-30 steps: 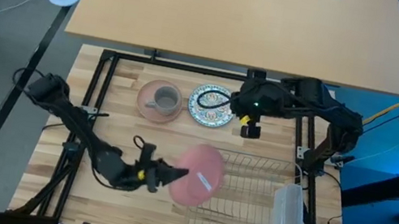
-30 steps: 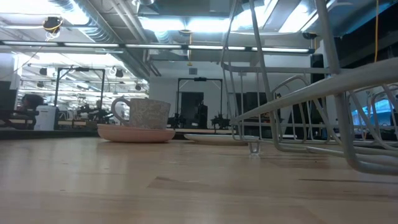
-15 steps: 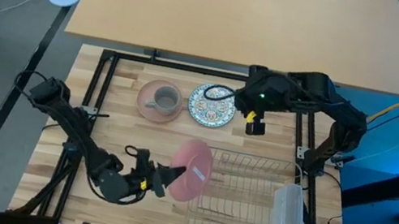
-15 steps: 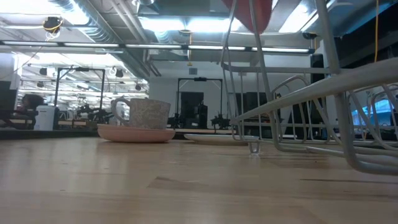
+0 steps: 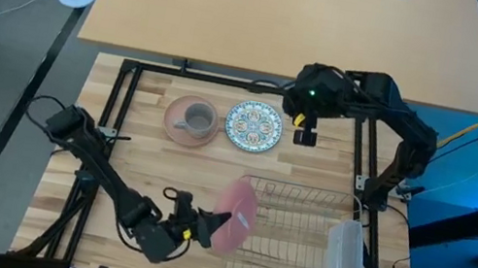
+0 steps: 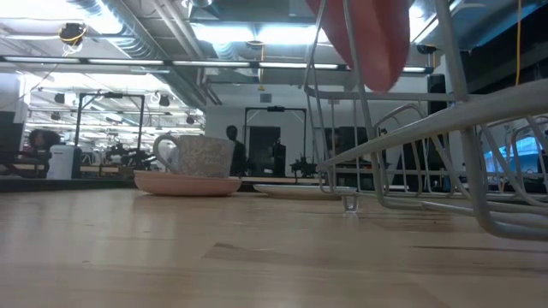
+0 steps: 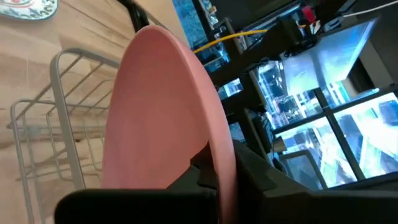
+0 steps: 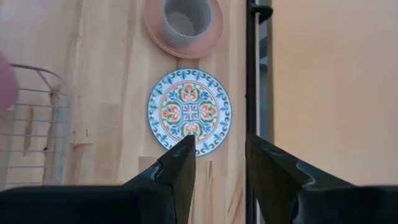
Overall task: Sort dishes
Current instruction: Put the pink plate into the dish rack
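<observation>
The left gripper [image 5: 203, 225] is clamped on the rim of a plain salmon-pink round plate [image 5: 235, 216], holding it tilted nearly on edge over the near left end of the white wire dish rack [image 5: 295, 233]. The likeliest trouble is the plate's lower edge landing on a wire instead of between two, so it jams or skids sideways; a thin rim grip could also let it swivel or slip. The right gripper [image 5: 305, 126] hovers with its jaws apart just beside the round plate with blue-green ornamental pattern [image 5: 253, 126], which lies flat on the wooden table [image 5: 136, 155]. Next to it the small grey mug [image 5: 192, 118] sits on the second salmon-pink plate [image 5: 188, 134]; lifting that plate first would tip the mug
</observation>
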Robot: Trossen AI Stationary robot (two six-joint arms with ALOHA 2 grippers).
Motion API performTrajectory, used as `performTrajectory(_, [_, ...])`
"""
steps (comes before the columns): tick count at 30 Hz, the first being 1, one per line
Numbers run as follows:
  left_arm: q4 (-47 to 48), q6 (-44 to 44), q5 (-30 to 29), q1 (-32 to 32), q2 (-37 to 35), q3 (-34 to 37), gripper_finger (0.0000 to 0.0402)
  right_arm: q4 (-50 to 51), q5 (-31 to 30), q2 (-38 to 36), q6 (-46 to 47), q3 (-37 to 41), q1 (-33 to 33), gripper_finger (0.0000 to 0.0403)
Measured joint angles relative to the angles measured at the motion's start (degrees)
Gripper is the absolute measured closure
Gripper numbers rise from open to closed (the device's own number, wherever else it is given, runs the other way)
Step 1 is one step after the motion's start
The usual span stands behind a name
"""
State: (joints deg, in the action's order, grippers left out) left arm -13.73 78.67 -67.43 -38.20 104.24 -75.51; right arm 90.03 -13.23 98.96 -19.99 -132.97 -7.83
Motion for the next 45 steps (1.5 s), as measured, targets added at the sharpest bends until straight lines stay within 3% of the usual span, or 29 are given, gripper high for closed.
performTrajectory(5, [-0.1,-1.3,-0.5,0.5,2.1,-2.0,0.0392,0.0,0.4,0.0,1.5,0.0,-1.7,0.026])
performTrajectory(14, [4.3,-6.7,-0.9,2.5,3.1,-8.0,0.0392,0.0,1.5,0.0,13.8,0.0,-1.7,0.026])
performTrajectory(17, [9.6,-5.6,-0.4,2.5,3.1,-10.5,0.0392,0.0,5.4,0.0,13.6,0.0,-1.7,0.026])
performTrajectory(23, [17.6,0.2,-0.2,1.1,3.0,-12.2,0.0392,0.0,19.9,-1.5,11.8,0.1,-1.6,0.026])
performTrajectory(29, [21.9,4.7,-0.2,-0.1,3.0,-12.2,0.0392,0.0,18.4,-5.3,16.0,0.1,-1.5,0.026])
performTrajectory(34, [22.6,4.8,-0.2,-0.1,3.0,-12.2,0.0392,-0.3,22.5,-11.4,20.2,0.8,-0.1,0.026])
performTrajectory(39, [24.4,4.6,0.1,-0.1,3.0,-12.2,0.0392,-0.4,18.7,-21.8,24.2,12.0,7.7,0.026])
performTrajectory(41, [24.4,4.6,0.8,0.0,3.0,-12.2,0.0392,-3.7,14.1,-27.0,28.9,20.5,12.5,0.026])
performTrajectory(45, [25.3,4.9,0.9,0.0,3.0,-12.2,0.0392,-19.5,7.5,-39.1,38.2,43.4,22.1,0.026])
